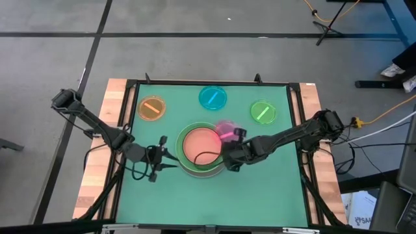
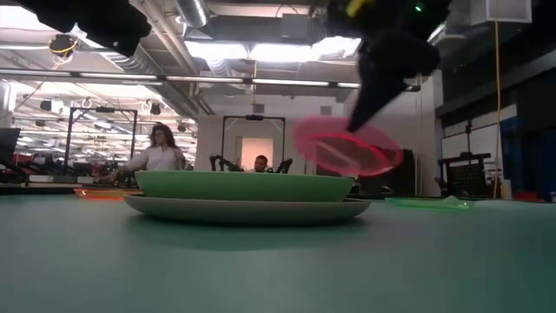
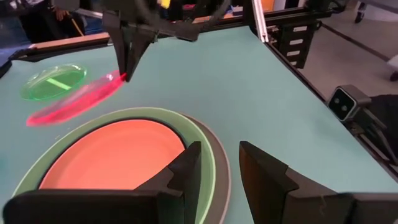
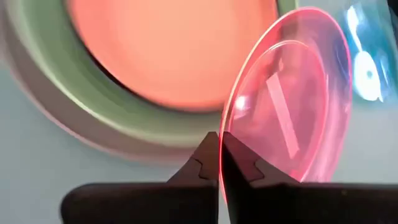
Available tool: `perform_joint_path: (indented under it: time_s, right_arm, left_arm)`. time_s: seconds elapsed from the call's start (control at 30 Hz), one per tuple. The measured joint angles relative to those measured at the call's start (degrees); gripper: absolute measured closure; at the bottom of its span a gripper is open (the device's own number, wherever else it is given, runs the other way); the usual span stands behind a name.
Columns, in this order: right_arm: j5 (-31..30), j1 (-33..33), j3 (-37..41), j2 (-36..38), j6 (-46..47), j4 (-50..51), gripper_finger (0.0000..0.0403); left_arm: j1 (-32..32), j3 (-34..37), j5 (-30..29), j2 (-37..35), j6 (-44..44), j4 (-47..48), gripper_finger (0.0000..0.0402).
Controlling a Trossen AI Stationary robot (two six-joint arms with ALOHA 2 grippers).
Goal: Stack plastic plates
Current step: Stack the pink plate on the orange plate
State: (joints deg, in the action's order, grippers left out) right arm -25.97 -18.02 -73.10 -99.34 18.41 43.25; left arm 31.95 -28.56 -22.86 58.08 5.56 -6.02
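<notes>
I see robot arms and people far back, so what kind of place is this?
Probably a robotics lab or workshop: the low view shows bare ceiling pipes, metal frames and seated people behind a green table with plastic plates.

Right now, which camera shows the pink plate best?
The right wrist view: the pink plate fills it, its rim pinched by the right pincer. The low and left wrist views show it tilted in the air; the high view shows a small blur.

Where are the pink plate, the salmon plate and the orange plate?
pink plate (image 4: 292, 112): right wrist view, its middle.
salmon plate (image 1: 201, 144): high view, its flat centre.
orange plate (image 1: 151, 108): high view, its centre.
</notes>
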Motion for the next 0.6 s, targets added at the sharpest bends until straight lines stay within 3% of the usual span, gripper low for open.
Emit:
perform_joint_path:
  time_s: [0.33, 0.6]
  right_arm:
    - [4.99, 0.04, -0.08, -5.31, -19.77, -22.74, 0.0402]
    - [6.07, 0.94, -0.07, -8.82, -20.22, -23.96, 0.0402]
  left_arm:
    - [0.89, 0.0, 0.01, 0.01, -0.02, -0.08, 0.0299]
    - [0.89, 0.0, -0.01, 0.01, 0.07, -0.07, 0.0299]
